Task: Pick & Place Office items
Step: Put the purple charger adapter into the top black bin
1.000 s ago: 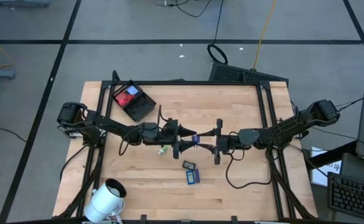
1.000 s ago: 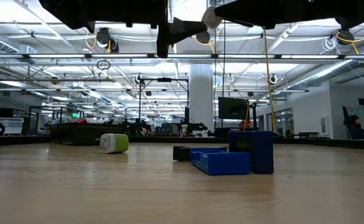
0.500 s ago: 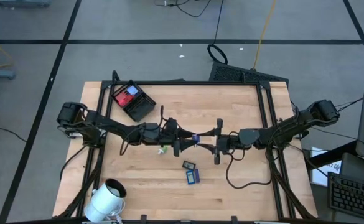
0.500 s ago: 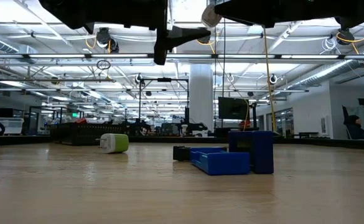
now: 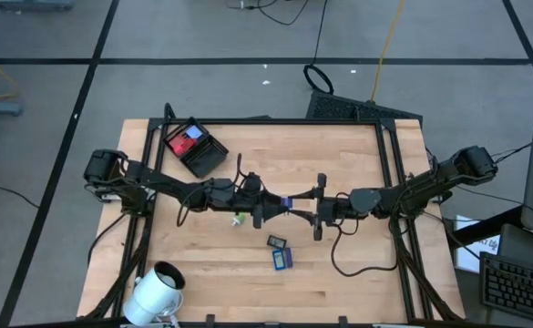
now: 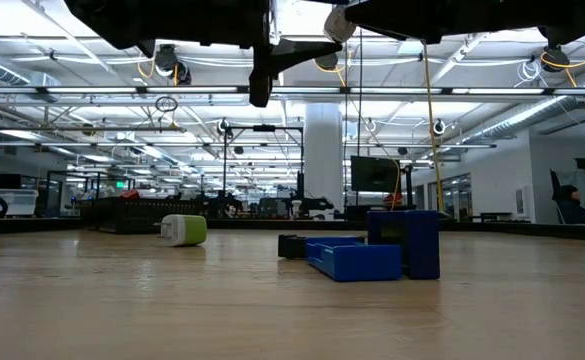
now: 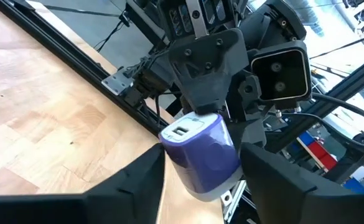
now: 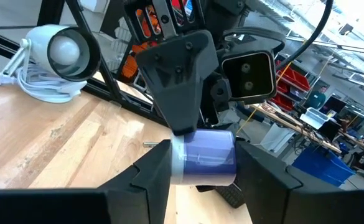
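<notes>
A small purple charger block [image 5: 287, 202] with a white port face [image 7: 183, 132] hangs above the table's middle. My two grippers point level at each other on either side of it. My left gripper [image 7: 200, 182] comes from the left and my right gripper [image 8: 203, 175] from the right, only the right one shut on the block. On the wood lie a green-and-white bit [image 5: 239, 220], a dark item [image 5: 277, 241] and a blue item [image 5: 282, 259]. In the low view these are the green-and-white bit [image 6: 184, 229] and the blue item [image 6: 372, 256]. My left gripper is closing its two fingers around the block, coming level from the table's left. The block is clear of the table, white face turned toward this gripper. My right gripper pinches the block between its two fingers, one finger by the white end [image 8: 178, 157] and the other on the purple body [image 8: 226, 158]. It comes level from the table's right. The block is lifted clear.
A black compartmented tray [image 5: 207, 157] with red and blue items stands at the far left. A large white cylinder [image 5: 157, 290] with a cable sits at the near left corner. Black frame rails [image 5: 389, 182] run along the table's sides.
My left gripper has rolled about its own pointing line while staying in place, and its fingers are drawing in around the purple block. My right gripper and the block have kept still.
</notes>
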Robot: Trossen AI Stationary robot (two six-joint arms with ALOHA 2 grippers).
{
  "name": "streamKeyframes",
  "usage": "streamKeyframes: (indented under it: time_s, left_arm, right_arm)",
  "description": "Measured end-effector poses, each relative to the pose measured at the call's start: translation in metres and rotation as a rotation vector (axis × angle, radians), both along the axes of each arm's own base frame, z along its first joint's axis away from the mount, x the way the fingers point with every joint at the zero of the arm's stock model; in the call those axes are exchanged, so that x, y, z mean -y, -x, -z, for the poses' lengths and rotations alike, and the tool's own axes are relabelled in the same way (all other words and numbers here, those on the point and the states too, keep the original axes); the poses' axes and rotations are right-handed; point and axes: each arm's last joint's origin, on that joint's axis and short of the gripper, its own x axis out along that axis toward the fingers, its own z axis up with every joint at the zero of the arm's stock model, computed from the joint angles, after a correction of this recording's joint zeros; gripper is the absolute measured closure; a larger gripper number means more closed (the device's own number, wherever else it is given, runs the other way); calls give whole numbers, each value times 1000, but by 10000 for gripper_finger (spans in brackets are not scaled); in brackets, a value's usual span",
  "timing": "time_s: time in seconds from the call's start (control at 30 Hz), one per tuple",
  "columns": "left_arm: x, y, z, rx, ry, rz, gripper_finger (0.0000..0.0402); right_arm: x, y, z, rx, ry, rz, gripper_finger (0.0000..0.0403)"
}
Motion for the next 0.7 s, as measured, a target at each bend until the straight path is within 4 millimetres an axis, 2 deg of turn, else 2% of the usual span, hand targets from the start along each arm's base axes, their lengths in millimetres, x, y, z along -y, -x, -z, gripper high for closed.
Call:
streamKeyframes:
  time_s: [0.1,0.2,0.47,0.7]
  left_arm:
    - [-2,0,1,-3,12,-5,235]
    - [-4,0,1,-7,26,-8,255]
    - [-4,0,1,-6,-44,-23,230]
    - [-5,0,1,-4,-60,-35,275]
  right_arm:
    - [0,0,1,-6,13,6,248]
    - [0,0,1,-9,19,11,250]
    - [0,0,1,-8,0,6,248]
    - [0,0,0,-1,-9,-1,253]
